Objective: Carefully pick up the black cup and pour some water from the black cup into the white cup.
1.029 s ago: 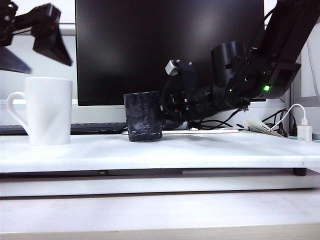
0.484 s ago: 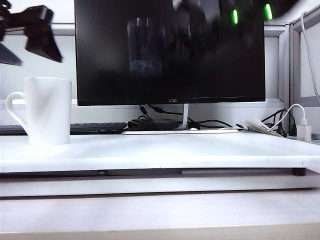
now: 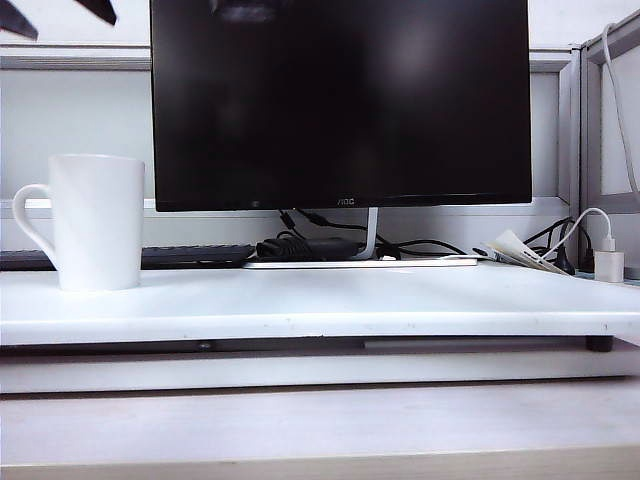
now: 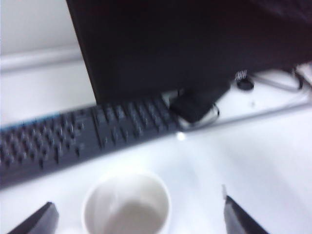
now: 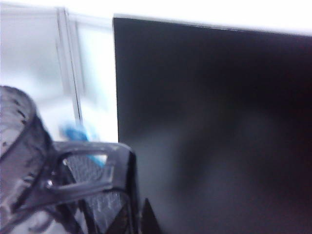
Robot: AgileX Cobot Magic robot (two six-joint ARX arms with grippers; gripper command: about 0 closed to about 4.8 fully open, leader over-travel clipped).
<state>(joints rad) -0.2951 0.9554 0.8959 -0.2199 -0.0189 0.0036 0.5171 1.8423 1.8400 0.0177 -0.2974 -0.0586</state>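
Between the fingers of the right gripper [image 5: 73, 195] the black cup [image 5: 19, 146] sits clamped, lifted high off the worktop [image 3: 320, 300]. Below the left gripper [image 4: 139, 217], jaws wide apart, stands the white cup [image 4: 126, 207]. A fast swing could spill water early.

"AOC" on monitor [image 3: 340, 100] bezel
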